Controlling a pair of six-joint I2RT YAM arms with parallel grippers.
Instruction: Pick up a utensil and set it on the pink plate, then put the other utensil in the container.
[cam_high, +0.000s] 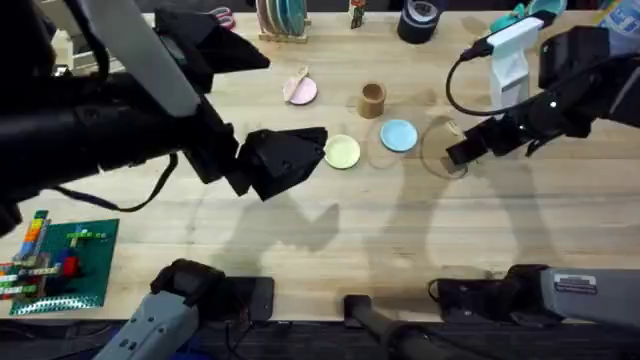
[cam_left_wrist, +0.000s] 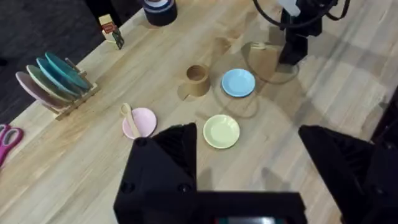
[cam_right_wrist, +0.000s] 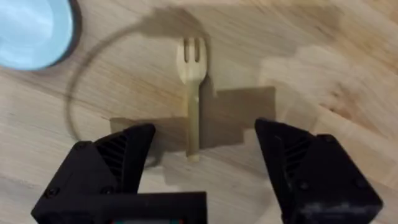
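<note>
— One of the two steps looks done: the small light wooden spoon (cam_left_wrist: 129, 117) lies with its handle across the small round pale pink plate (cam_left_wrist: 142, 122), its bowl just over the rim, with nothing holding it.

— And what is left?

— Putting the small light wooden fork (cam_right_wrist: 193, 93) into the small brown cylindrical cup (cam_high: 372, 99). It lies flat on the wooden table (cam_high: 330, 220), right of the round light blue plate (cam_high: 399, 135), well apart from the cup, which stands upright and looks empty.

— How do the arms sit, left to right?

— On the left, the left gripper (cam_high: 290, 158) hangs above the table beside the round pale yellow plate (cam_high: 343, 151), its black fingers spread and holding nothing. On the right, the right gripper (cam_right_wrist: 205, 155) hovers directly over the fork, fingers parted either side of the handle's end, prongs pointing away from it. Neither finger touches the fork, I judge, so the grasp is yet to come.
</note>
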